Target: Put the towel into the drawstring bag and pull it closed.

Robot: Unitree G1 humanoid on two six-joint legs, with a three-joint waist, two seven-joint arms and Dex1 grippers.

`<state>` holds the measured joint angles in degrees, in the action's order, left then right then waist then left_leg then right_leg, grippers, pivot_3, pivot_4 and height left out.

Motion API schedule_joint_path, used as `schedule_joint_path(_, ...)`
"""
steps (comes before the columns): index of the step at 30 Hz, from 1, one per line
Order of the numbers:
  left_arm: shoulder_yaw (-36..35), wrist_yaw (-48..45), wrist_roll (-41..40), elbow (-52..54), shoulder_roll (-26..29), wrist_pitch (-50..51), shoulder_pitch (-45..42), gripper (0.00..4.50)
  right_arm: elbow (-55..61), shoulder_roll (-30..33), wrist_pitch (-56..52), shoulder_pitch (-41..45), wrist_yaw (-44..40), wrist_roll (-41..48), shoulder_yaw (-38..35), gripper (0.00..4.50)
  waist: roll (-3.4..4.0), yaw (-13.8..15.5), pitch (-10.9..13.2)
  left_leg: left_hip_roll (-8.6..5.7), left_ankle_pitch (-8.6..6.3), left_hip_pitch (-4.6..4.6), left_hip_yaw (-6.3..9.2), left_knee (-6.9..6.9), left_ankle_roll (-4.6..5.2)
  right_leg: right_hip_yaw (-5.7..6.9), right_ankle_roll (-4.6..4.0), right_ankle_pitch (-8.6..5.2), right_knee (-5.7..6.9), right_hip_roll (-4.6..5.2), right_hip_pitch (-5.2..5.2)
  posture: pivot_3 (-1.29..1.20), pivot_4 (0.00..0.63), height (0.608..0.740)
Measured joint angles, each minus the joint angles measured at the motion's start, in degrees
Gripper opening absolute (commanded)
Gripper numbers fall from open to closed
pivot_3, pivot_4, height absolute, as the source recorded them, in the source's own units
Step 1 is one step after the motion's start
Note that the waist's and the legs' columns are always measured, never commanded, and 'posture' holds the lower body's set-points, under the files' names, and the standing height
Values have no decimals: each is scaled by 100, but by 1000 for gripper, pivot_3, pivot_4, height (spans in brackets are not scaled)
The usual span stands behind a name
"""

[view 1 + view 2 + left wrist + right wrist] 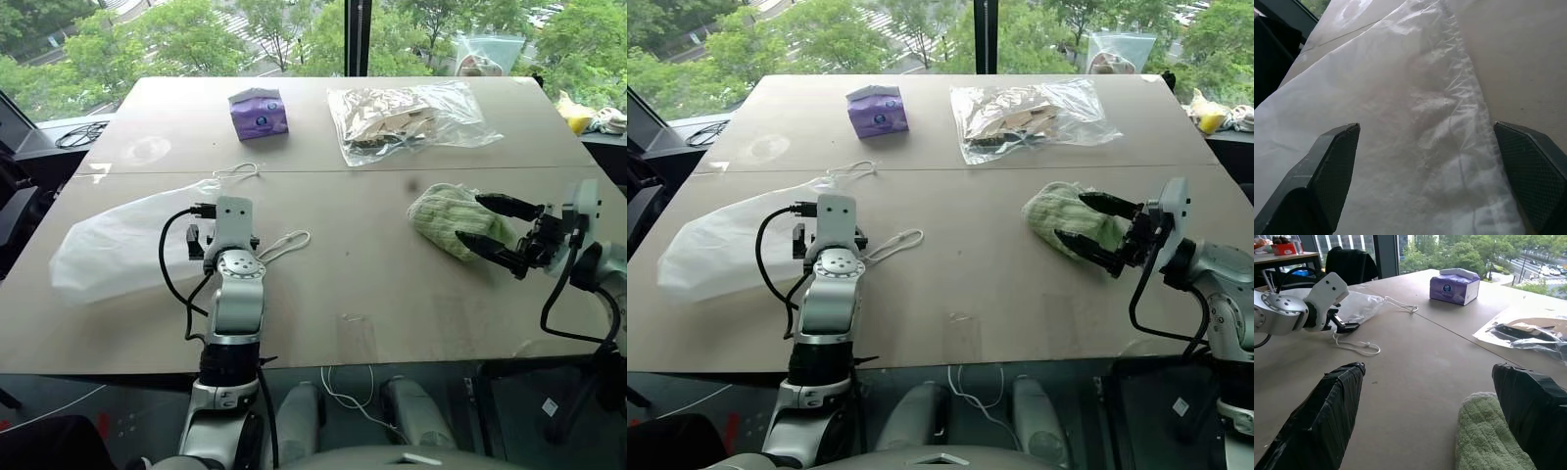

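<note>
I have the left gripper low over the drawstring bag, its fingers spread wide with the white fabric showing between them and nothing clamped. The bag lies flat on the bench on my left side, its mouth toward the middle, with one cord loop trailing out beside the left wrist and another lying farther back near the seam in the bench top. On my right, the right gripper stands with its fingers apart, held above the right end of the towel. The towel sits bundled on the bench, well apart from the bag. Toward the far edge lie a purple tissue pack and a clear plastic bag with tan contents.
</note>
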<state>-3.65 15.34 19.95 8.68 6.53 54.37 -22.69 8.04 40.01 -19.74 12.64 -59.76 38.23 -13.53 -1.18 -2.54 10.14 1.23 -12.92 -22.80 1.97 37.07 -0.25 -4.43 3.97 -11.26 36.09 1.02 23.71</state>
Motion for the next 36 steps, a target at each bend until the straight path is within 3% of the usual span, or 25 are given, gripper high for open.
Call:
schedule_joint_path(1, -60, 17, -21, -30, -44, -45, -3, 3204, 0, 0, 0, 0, 2, 0, 0, 4500, 4, -2, -2, 0, 0, 2, -1, 0, 0, -1, 0, 0, 1, 0, 0, 0, 150, 740)
schedule_joint_path(8, -479, 247, -401, -491, -235, -524, -42, 85, -6, 1, 10, 22, 3, -1, 0, 4500, 12, -149, -11, 2, 0, 29, -9, 0, 0, -12, -1, -1, 36, -6, 0, 0, 150, 740)
schedule_joint_path(14, -692, 312, -493, -631, -168, -682, -19, 32, -9, -2, 44, 22, 13, -6, -1, 4500, 15, -169, -14, 2, 0, 60, -14, 0, 0, -21, -24, -15, 53, -10, -13, 0, 150, 740)
schedule_joint_path(18, -450, 114, -502, -753, 99, -1176, 88, 32, -8, -2, 61, 20, 22, -6, -1, 4500, 15, -167, -14, 2, 0, 71, -15, -3, 0, -24, -26, -17, 60, -11, -16, 0, 150, 740)
schedule_joint_path(26, 791, -865, -144, -1020, 1262, -3083, 307, 32, -4, -4, 121, 8, 75, -6, -3, 4500, 3, -67, -7, 1, 0, 9, -9, 10, 0, -19, -27, -17, 44, -7, 16, 0, 150, 740)
schedule_joint_path(28, 1365, -1143, 314, -1062, 1960, -4056, 292, 32, -1, -8, 124, 1, 101, -5, -9, 4500, -2, -23, -4, 0, 0, -5, -11, 2, -1, -20, -27, -16, 35, -5, 28, 0, 150, 740)
schedule_joint_path(32, 1972, -1299, 1010, -1072, 2693, -5499, 236, 32, 4, -23, 127, -7, 141, -5, -18, 4500, 0, 42, -4, -1, 0, -10, -16, -10, 0, -21, -28, -16, 17, 3, 29, 0, 150, 740)
schedule_joint_path(36, 2147, -1053, 1660, -1331, 3079, -6261, 243, 32, 4, -40, 127, -7, 163, -5, -18, 4500, 0, 46, -3, 0, 0, -11, -17, -11, 0, -20, -27, -16, 11, 5, 29, 0, 150, 740)
